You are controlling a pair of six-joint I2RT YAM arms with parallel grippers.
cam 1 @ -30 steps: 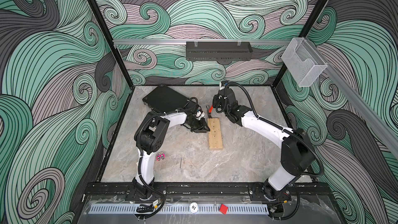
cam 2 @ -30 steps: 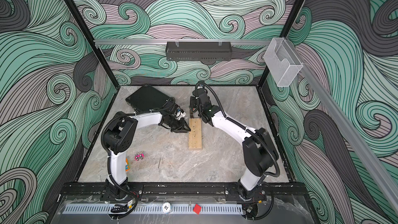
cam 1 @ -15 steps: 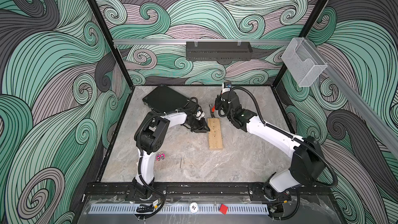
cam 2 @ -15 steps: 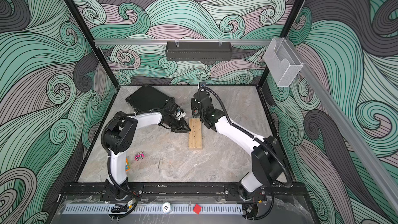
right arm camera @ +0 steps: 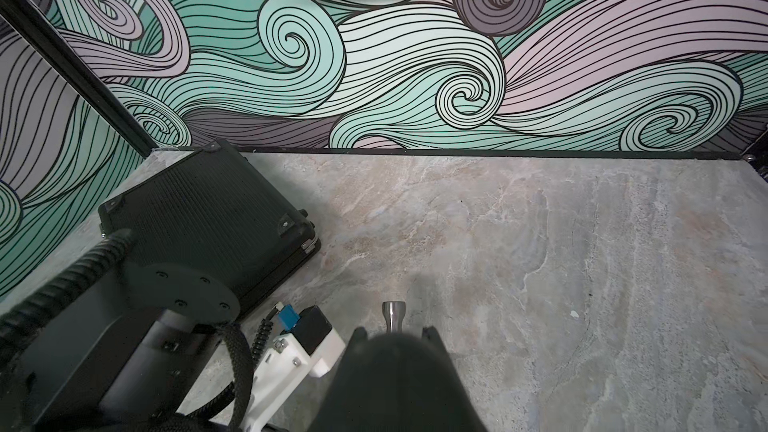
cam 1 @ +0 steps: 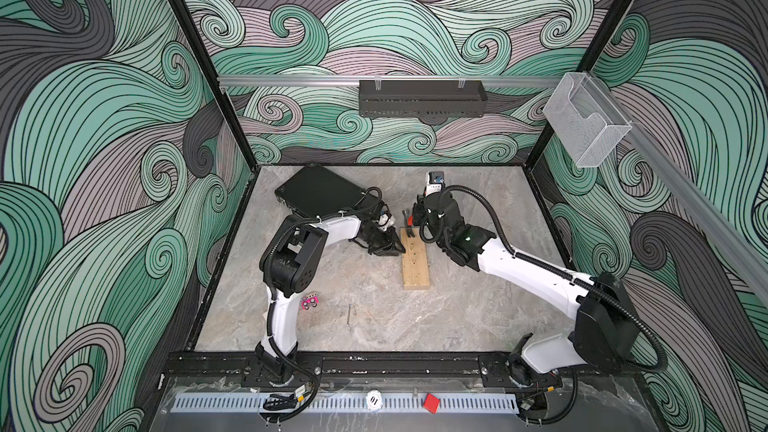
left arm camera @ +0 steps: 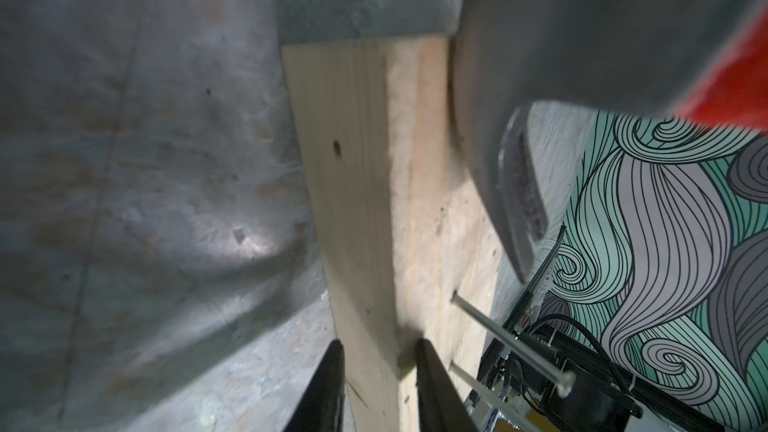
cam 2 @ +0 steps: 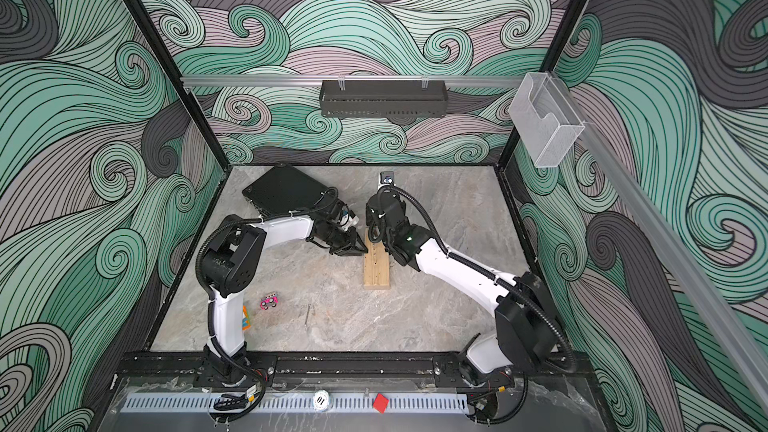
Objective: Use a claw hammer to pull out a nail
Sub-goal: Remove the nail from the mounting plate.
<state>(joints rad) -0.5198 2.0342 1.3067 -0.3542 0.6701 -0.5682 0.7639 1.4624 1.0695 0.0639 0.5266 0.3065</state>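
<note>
Only one mark I can read: the round white disc (cam 1: 374, 400) sitting on the slotted grey strip (cam 1: 228, 403) below my arm bases. It shows "01" in both top views (cam 2: 321, 400). The small label (cam 1: 434, 187) on my right wrist's camera mount, far behind the strip, has print too small to read.

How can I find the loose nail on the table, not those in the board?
Start at the wooden board in the middle of the marble table. Toward the front rail, a thin grey nail lies flat on the bare stone, near a small pink toy. Unlike the nails driven into the board, it lies alone.
</note>
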